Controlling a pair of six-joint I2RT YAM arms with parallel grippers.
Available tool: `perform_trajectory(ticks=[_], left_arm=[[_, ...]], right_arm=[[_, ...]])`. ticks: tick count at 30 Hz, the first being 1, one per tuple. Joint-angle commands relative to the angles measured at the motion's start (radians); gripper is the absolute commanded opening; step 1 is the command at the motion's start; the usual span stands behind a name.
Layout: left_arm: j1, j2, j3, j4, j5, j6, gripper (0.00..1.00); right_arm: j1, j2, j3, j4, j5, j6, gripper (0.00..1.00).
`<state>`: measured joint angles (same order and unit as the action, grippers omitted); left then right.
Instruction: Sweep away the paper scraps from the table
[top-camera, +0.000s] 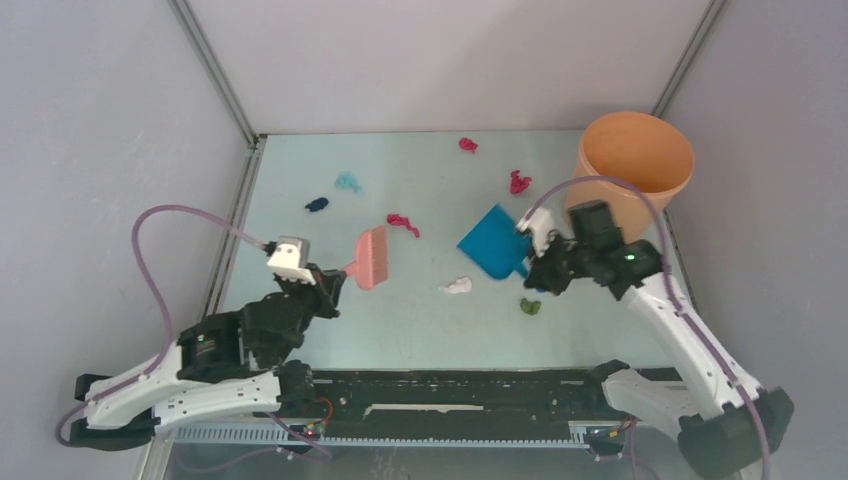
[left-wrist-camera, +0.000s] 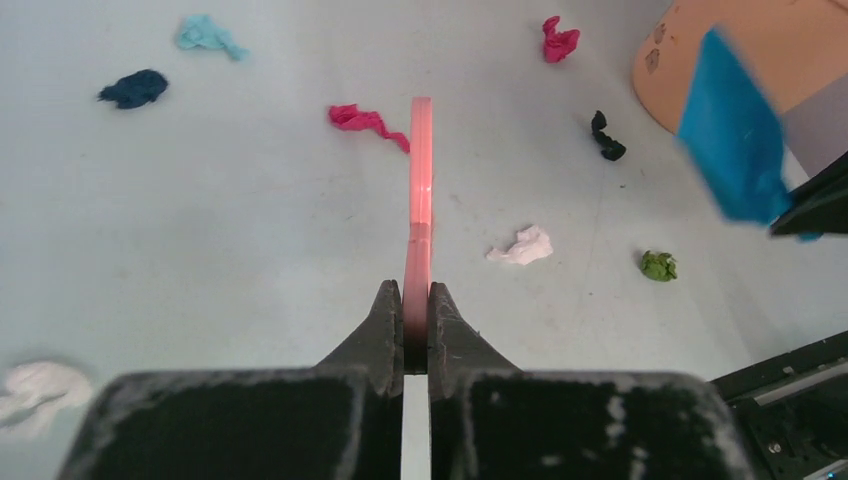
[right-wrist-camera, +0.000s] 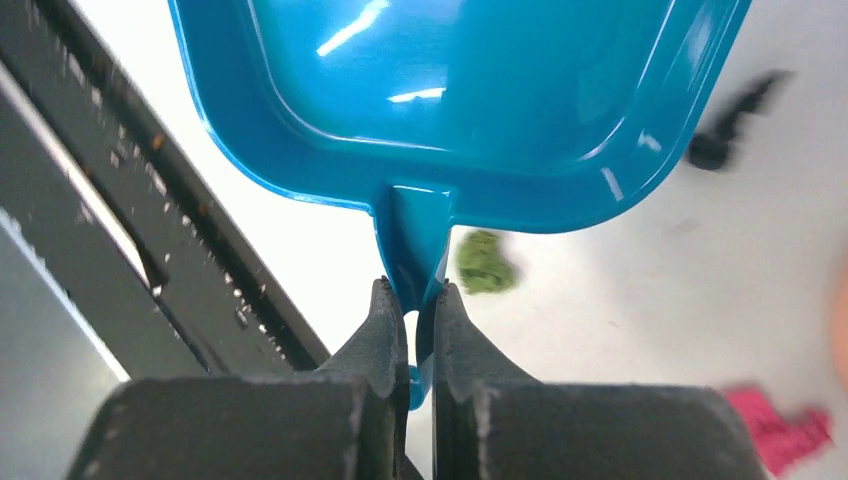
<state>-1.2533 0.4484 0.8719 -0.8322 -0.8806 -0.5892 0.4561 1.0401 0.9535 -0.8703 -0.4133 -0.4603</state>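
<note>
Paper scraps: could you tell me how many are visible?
10: four magenta (far edge, beside bucket, mid-table, under right arm), teal and navy far left, white and green near, black by dustpan, second white by left gripper. Others may be hidden.

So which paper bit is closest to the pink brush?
The stretched-out magenta scrap, lying right beside the brush head. Every other one lies farther away.

1 pink hand brush (top-camera: 371, 256) left of 1 blue dustpan (top-camera: 492, 243), 1 orange bucket (top-camera: 640, 150) in the far right corner.
</note>
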Motion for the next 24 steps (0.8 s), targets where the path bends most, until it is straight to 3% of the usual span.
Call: perform_trajectory(ticks=[1,7,11,16,24], left_arm=[[0.027,0.129,-0.059,0.36,0.054,0.069,0.0],[0.146,0.472,-0.128,0.954,0.411,-0.117,0.0],[0.15,0.799,-0.031,1.237,0.601,-0.229,0.0],[0.131,1.183,0.16,1.463,0.749,-0.411,0.0],[0.097,1.556,0.456,1.598,0.844,-0.663,0.0]], right_arm=[[-0.214,-0.116,0.154,-0.146,-0.152,-0.078,0.0],[-0.537,-0.246,0.262,-0.14,-0.193,-0.09,0.0],[-0.751,-0.33,0.261,-0.034,-0.218,0.008,0.0],[-0.943,-0.364,0.262,-0.014,-0.328,0.043,0.0],[-0.999,-0.316,0.262,-0.035,-0.39,0.071,0.0]])
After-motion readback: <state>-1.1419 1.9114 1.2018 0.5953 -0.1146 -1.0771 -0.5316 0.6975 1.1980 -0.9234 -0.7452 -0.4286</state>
